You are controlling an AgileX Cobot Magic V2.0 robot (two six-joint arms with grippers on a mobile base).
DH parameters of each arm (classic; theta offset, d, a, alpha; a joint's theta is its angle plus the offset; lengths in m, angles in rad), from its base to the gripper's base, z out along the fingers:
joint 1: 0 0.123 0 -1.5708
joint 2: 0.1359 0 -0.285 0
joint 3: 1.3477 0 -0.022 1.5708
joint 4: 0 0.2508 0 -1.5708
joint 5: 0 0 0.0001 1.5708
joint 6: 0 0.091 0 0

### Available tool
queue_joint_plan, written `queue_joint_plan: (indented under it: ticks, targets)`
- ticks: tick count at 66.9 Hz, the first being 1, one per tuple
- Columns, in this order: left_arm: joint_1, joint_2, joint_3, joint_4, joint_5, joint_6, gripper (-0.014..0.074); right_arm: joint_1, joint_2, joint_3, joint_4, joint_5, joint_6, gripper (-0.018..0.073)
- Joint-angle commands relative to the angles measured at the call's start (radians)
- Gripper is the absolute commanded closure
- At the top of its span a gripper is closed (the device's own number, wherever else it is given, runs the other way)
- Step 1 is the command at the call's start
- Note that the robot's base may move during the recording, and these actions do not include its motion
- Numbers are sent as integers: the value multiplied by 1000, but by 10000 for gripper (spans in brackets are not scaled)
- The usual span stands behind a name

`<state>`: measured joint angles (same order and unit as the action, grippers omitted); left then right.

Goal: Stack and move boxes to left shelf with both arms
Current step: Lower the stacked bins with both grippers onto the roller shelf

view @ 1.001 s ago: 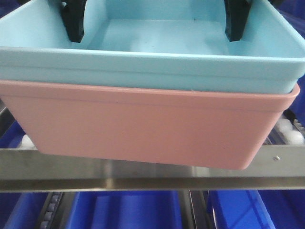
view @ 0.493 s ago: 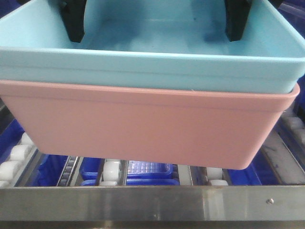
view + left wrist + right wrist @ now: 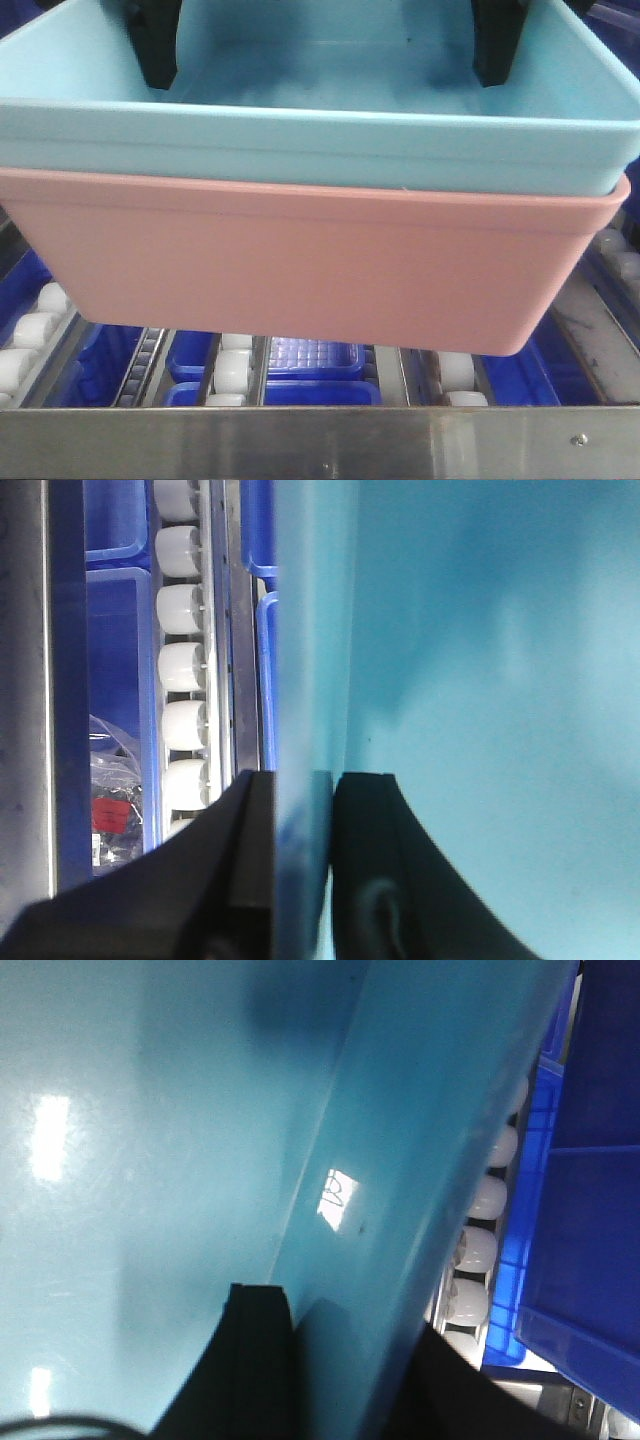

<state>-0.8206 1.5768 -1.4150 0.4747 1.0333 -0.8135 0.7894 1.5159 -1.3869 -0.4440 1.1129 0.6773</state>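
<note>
Nearest you, the shelf (image 3: 300, 435) rail. Above its rollers (image 3: 232, 368) hangs the pink tub (image 3: 300, 265), blue tub (image 3: 320, 140) nested inside. Your left gripper (image 3: 300, 870) and right gripper (image 3: 345, 1380) each pinch the blue tub's side walls.

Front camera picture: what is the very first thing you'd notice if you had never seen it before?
Two tubs fill almost the whole front view: a light blue tub nested inside a salmon pink tub. Black gripper fingers reach down inside the blue one on both sides, and the wrist views show the left gripper and right gripper each pinching a wall of it. Underneath, white roller wheels of the steel shelf peek out, with dark blue crates below.
</note>
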Motion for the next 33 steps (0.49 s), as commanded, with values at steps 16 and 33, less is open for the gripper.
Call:
queue_joint_plan:
  ticks: [16, 33]
  targets:
    - [-33, -40, -42, -42, -198, -13, 600, 29, -38, -50, 46, -194, -23, 503]
    - [-33, -40, -42, -42, -198, -13, 600, 29, -38, -50, 46, -197, -23, 503]
